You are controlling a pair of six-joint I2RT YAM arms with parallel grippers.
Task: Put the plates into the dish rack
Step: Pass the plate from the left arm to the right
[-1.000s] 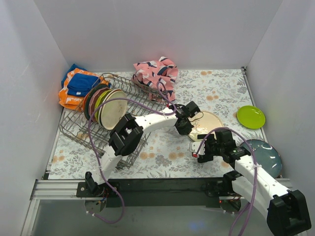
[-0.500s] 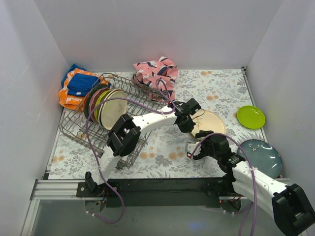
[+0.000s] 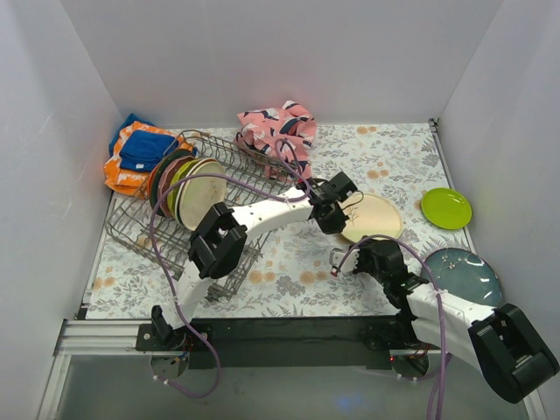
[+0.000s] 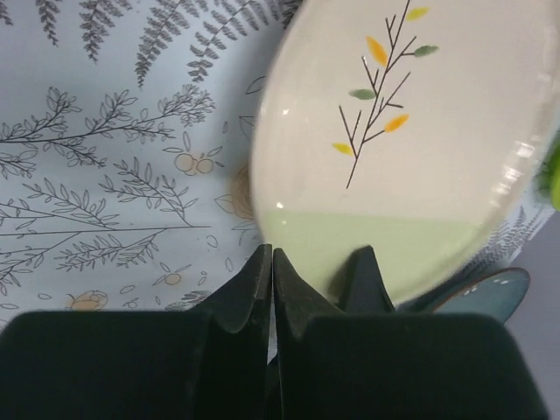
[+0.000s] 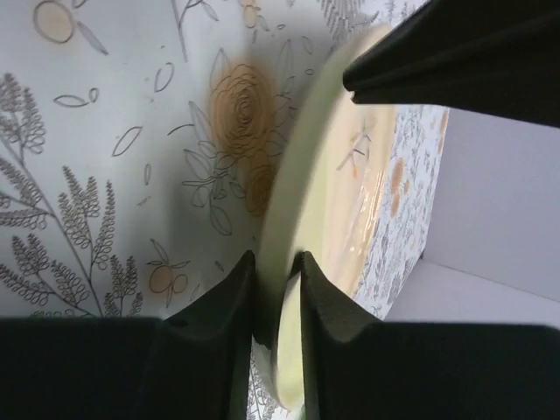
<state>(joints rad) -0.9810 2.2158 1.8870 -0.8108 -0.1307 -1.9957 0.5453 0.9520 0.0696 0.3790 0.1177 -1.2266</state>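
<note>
A cream plate (image 3: 374,217) with a small leaf sprig lies right of centre on the floral mat, its near-left rim lifted. My right gripper (image 3: 348,259) is shut on that rim; in the right wrist view the rim of the cream plate (image 5: 341,201) sits pinched in my right gripper (image 5: 278,267). My left gripper (image 3: 329,213) is shut with nothing in it, its tips (image 4: 272,254) above the left edge of the cream plate (image 4: 411,131). The dish rack (image 3: 131,232) stands at the left with several plates (image 3: 188,188) upright in it.
A lime green plate (image 3: 446,208) and a dark teal plate (image 3: 468,271) lie at the right. A pink patterned cloth (image 3: 278,131) sits behind the rack, orange and blue cloths (image 3: 140,153) at the far left. White walls enclose the table.
My right gripper moved up to the cream plate's near rim and closed on it. The plate shifted slightly right with that rim raised. The left gripper stayed shut and rose off its edge.
</note>
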